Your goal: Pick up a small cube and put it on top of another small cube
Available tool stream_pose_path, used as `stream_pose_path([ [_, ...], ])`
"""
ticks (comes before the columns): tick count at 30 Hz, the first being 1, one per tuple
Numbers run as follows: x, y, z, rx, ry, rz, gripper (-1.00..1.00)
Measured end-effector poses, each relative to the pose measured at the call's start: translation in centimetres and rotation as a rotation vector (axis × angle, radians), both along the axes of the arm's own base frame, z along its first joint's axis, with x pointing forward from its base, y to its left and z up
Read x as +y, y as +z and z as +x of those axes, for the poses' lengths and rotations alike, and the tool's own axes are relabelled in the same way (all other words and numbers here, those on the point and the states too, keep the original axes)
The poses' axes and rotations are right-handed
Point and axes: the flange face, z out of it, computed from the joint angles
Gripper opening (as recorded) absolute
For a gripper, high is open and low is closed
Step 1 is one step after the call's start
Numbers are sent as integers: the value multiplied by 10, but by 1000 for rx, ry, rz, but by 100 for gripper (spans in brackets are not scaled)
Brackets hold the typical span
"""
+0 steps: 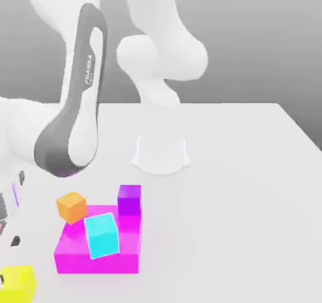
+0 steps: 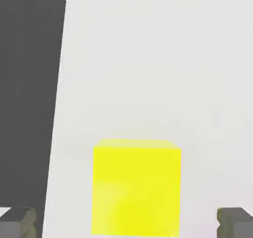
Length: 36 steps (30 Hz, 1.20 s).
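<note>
The small yellow cube (image 2: 136, 187) lies on the white table, close to the table's edge; in the exterior view the yellow cube (image 1: 17, 283) sits at the lower left corner. My gripper (image 2: 127, 224) hangs over it, open, with one fingertip (image 2: 20, 222) on each side of the cube and a gap between each finger and the cube's faces. The small orange cube (image 1: 72, 206) rests at the far left corner of the flat magenta block (image 1: 94, 254), tilted slightly over its edge.
A cyan cube (image 1: 102, 235) lies on the magenta block and a purple cube (image 1: 129, 199) stands at its far right corner. The arm's link (image 1: 78, 116) leans over the exterior view's left; the robot base (image 1: 161, 154) stands behind. Dark floor (image 2: 29, 84) shows beyond the table edge.
</note>
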Motion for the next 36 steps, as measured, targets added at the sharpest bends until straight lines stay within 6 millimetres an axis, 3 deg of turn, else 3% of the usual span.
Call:
stream_pose_path([
  [1,0,-14,-1,1,-1,0,-100],
  [8,0,-16,-1,-1,-3,0,-100],
  [13,2,44,-6,2,9,-3,-100],
  [21,24,105,-67,18,142,-24,-100],
  [28,52,138,-128,13,260,-15,-100],
  [32,68,142,-159,1,323,-1,-100],
  [36,70,102,-162,0,333,1,-100],
])
